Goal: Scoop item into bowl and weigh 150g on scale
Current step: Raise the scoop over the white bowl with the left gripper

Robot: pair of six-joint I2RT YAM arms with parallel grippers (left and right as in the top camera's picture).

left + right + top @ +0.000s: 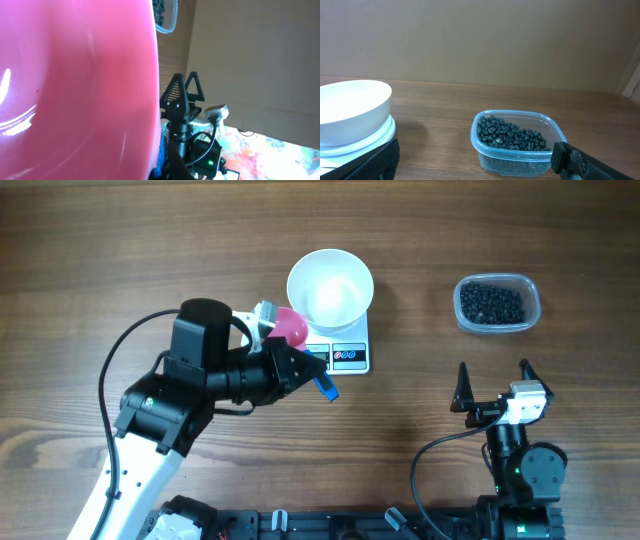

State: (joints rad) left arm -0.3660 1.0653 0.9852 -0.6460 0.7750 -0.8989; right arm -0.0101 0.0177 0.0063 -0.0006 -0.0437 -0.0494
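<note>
The white bowl [330,288] stands on the small white scale [350,357] at the table's middle. The item, a heap of tiny black beads [491,303], lies in a clear plastic tub [497,328] at the right. My left gripper [300,367] sits just left of the scale, shut on a pink scoop [292,327] with a blue handle [327,388]. The scoop's head is beside the bowl's near left rim. In the left wrist view the pink scoop [75,90] fills the picture, and no beads show on it. My right gripper [495,385] stands open and holds nothing, well short of the tub [517,150]; the bowl [350,105] is to its left.
The left arm's black body and cable [180,390] stretch over the table's left front. The right arm's base [520,465] sits at the front right. Bare wood lies between the scale and the tub.
</note>
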